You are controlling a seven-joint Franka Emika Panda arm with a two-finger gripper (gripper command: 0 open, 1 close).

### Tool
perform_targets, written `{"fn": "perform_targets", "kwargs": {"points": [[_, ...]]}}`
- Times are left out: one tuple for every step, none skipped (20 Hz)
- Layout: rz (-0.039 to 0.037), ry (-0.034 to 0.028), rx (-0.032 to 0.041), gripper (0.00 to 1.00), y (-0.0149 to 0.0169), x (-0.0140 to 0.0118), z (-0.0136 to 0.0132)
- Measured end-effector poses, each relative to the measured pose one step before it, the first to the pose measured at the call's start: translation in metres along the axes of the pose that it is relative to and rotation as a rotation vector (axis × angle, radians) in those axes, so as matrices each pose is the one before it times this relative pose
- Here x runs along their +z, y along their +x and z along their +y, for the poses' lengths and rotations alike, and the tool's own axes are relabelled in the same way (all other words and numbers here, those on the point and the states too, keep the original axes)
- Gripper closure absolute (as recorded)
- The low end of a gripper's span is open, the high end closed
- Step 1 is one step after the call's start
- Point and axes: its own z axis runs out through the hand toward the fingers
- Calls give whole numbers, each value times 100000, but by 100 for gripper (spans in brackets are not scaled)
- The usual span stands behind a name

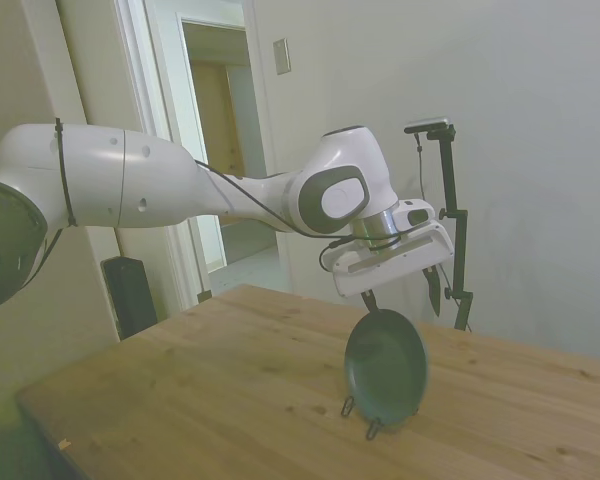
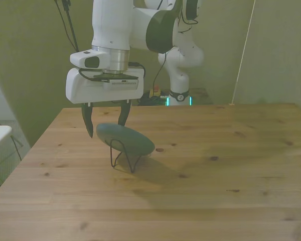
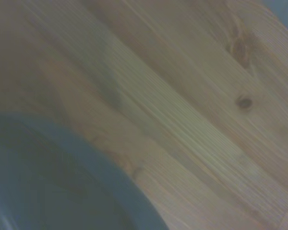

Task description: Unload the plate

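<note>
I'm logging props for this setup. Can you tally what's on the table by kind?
Plate: 1
Wire stand: 1
Total: 2
The plate sits propped on the stand; the open claw hangs just above it.

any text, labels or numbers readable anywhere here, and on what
None can be read.
The plate is plain, and so is its wire stand.
The gripper body shows no legible marking in the side or front view.
The table shows only wood grain and knots; the wrist view is blurred.
</note>
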Motion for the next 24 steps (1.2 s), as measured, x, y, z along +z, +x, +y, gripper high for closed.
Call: {"fn": "perform_targets", "kwargs": {"points": [[14, 535, 239, 100, -89, -39, -16], [96, 453, 277, 100, -38, -43, 8], [61, 286, 180, 100, -13, -10, 30], [-6, 71, 94, 100, -16, 10, 52], [-26, 34, 125, 100, -21, 13, 73], [-62, 16, 146, 100, -31, 24, 101], [-54, 20, 181, 100, -27, 18, 115], [-33, 51, 229, 100, -16, 24, 138], [13, 35, 166, 100, 1, 32, 139], [-33, -10, 82, 100, -4, 53, 136], [-88, 4, 81, 100, -12, 78, 99], [-131, 19, 95, 100, -18, 100, 84], [-143, 68, 58, 100, -12, 107, 31], [-124, 123, 25, 100, -3, 105, -2], [-89, 135, -18, 100, 3, 81, -27], [-49, 133, -65, 100, 12, 46, -57], [-28, 129, -80, 100, 13, 24, -64], [-37, 138, -68, 100, 9, 7, -63], [-14, 137, -100, 100, 14, 3, -71], [5, 134, -80, 100, 18, -4, -74], [31, 135, -51, 100, 22, -16, -64], [19, 166, -19, 100, 23, -28, -59], [78, 119, -24, 100, 32, -45, -49], [102, 26, -32, 100, 33, -59, -19]]}}
